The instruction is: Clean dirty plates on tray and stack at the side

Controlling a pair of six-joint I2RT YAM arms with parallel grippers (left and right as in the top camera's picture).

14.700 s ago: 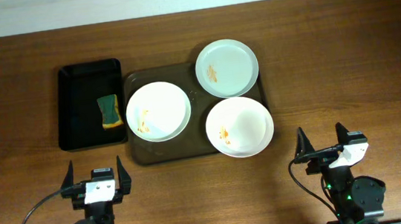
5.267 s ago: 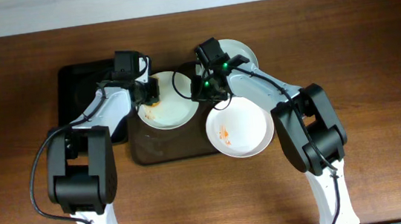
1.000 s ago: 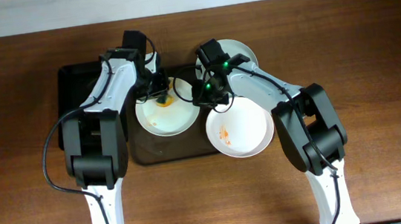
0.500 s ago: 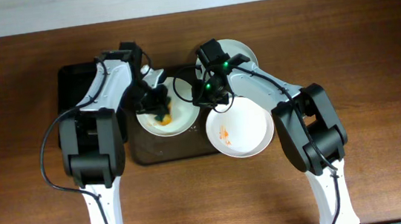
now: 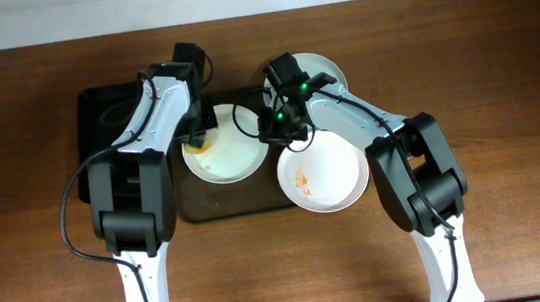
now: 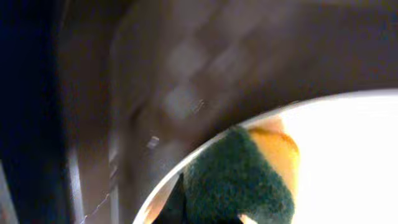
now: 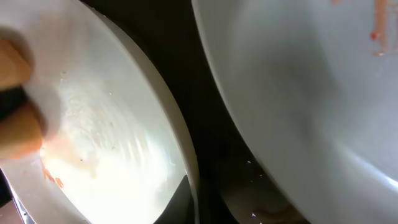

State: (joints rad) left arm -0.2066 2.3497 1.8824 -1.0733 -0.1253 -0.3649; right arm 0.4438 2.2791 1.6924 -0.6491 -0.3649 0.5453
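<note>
Plates [image 5: 323, 174] are the job here. The left tool [image 5: 196, 137] is clamped on the sponge [image 6: 239, 180] and presses it onto the upper-left rim of the left plate [image 5: 226, 158]. The right tool [image 5: 282, 122] sits at that plate's right rim, apparently steadying it, and its jaws are closed. All three plates lie on the tray [image 5: 205, 206] at frame centre, with the lower-right plate [image 5: 338, 179] at the tray's corner. None is stacked on the worktop [image 5: 502, 66] yet.

My reading of the risks:
- **Tipping or sliding:** the sponge works right at the rim, so a hard push could tip the left plate or slide it, more so if the right tool's hold is loose.
- **Knock-on:** a slip could knock it into the lower-right plate just beside it, which might then ride over the tray's rim.
- **Unfinished cleaning:** orange smears show near the sponge, so lifting off now would leave the plate dirty.
</note>
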